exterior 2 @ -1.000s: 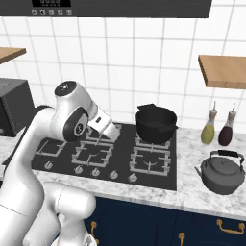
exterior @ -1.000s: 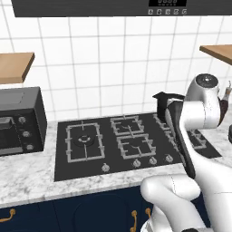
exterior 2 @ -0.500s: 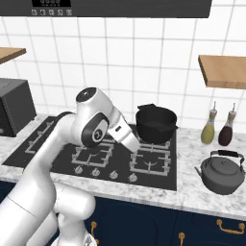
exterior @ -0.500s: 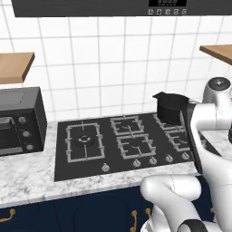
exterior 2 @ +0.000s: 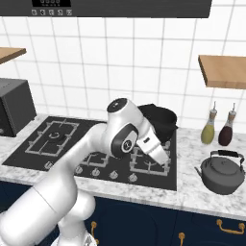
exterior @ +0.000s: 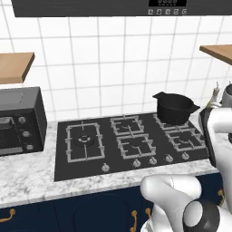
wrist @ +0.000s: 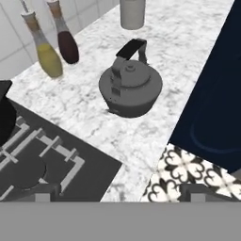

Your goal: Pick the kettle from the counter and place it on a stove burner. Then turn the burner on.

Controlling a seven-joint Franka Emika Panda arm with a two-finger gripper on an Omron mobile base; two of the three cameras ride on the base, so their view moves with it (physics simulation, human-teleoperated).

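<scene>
The dark grey kettle (exterior 2: 222,172) stands upright on the marbled counter (exterior 2: 197,191) to the right of the cooktop, its handle raised. In the hand view the kettle (wrist: 131,89) lies ahead of and well beyond my gripper (wrist: 120,190). The fingertips (wrist: 44,190) stand wide apart, so the gripper is open and holds nothing. My arm (exterior 2: 126,134) reaches over the cooktop's right front part. The large stove burner (exterior: 84,140) with its square grate sits bare at the cooktop's left end; it is also in the right base view (exterior 2: 54,137).
A black two-handled pot (exterior: 174,108) sits on the back right burner. Two bottles (exterior 2: 208,129) (exterior 2: 227,129) stand by the wall behind the kettle, and a white cylinder (wrist: 132,13) stands beyond it. A dark oven box (exterior: 18,120) is at the counter's left. The counter edge (wrist: 188,117) runs close beside the kettle.
My arm has swung to the right across the cooktop toward the kettle's side. The pot now shows unblocked in the left base view. The kettle has not moved.
</scene>
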